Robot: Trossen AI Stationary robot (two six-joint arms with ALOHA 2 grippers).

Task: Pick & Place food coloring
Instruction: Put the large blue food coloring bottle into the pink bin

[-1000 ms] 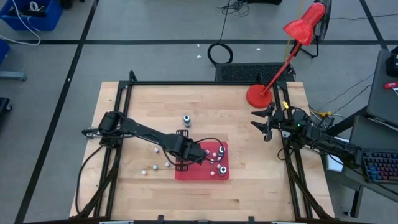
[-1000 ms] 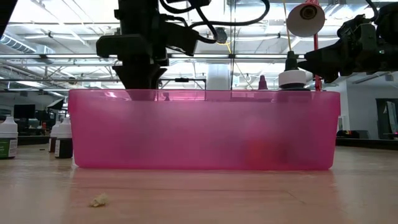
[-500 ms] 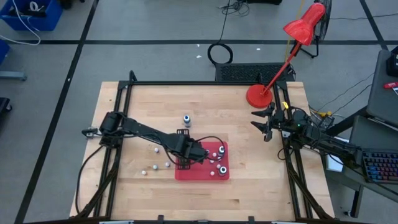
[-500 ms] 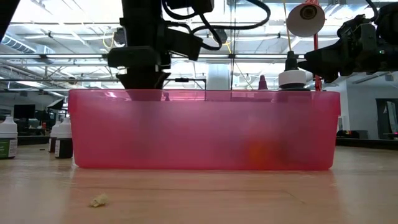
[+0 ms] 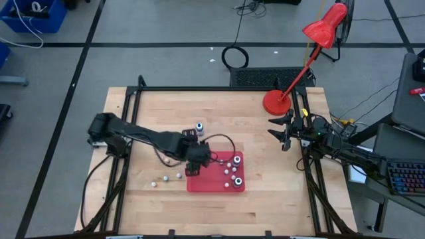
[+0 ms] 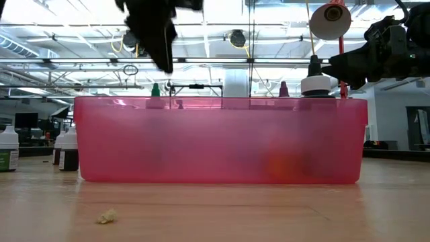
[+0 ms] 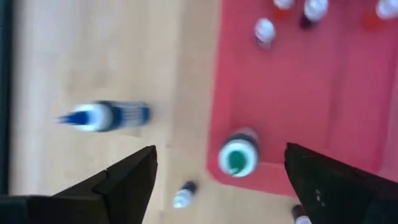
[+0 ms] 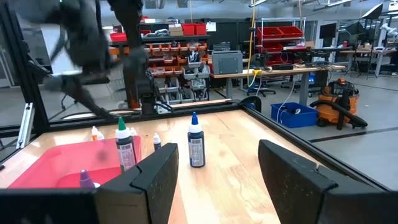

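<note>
The left tool (image 5: 197, 161) hangs over the red tray's (image 5: 199, 184) left edge, fingers apart, gripping nothing. A green-topped food coloring bottle (image 7: 237, 157) stands upright in the tray just below it, beside several other bottles (image 5: 232, 169) in the tray. A blue-topped bottle (image 5: 199, 126) stands on the table (image 5: 265, 199) toward the far edge. The right tool (image 5: 279, 131) waits at the table's right edge, fingers apart.

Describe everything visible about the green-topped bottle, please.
The green-topped bottle is small, with a dark body, whitish shoulder and green cap. It stands upright inside the pink tray, near its edge on the left arm's side. Nothing grips it: the open left tool hangs above it.
</note>
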